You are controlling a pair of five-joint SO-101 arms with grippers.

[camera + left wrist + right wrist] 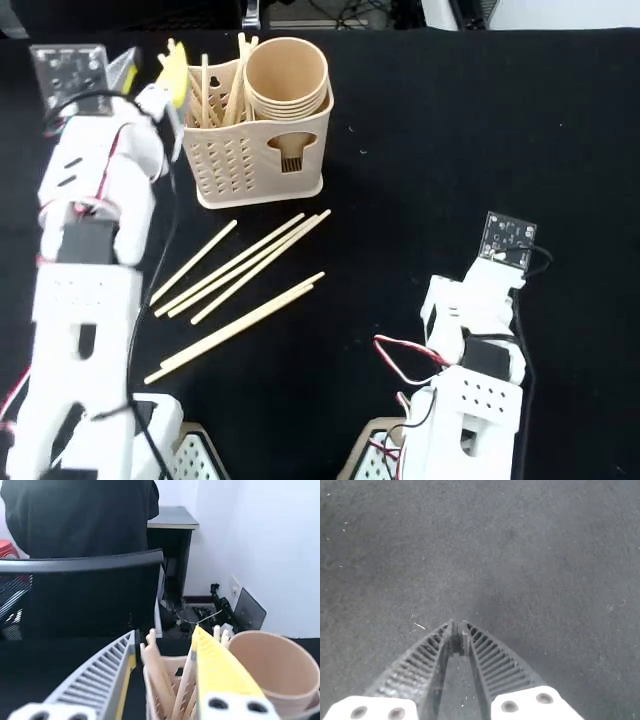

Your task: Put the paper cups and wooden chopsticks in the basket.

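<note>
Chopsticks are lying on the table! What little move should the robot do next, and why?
Probably the left pincer should lift away from the basket and swing toward the loose chopsticks on the table. It hangs open over the basket's chopstick side, the paper cups are already stacked inside, and those sticks lie closest to that arm.

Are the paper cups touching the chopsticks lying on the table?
Apart. The high view shows the paper cups stacked inside the basket, while the loose chopsticks lie on the table outside it.
</note>
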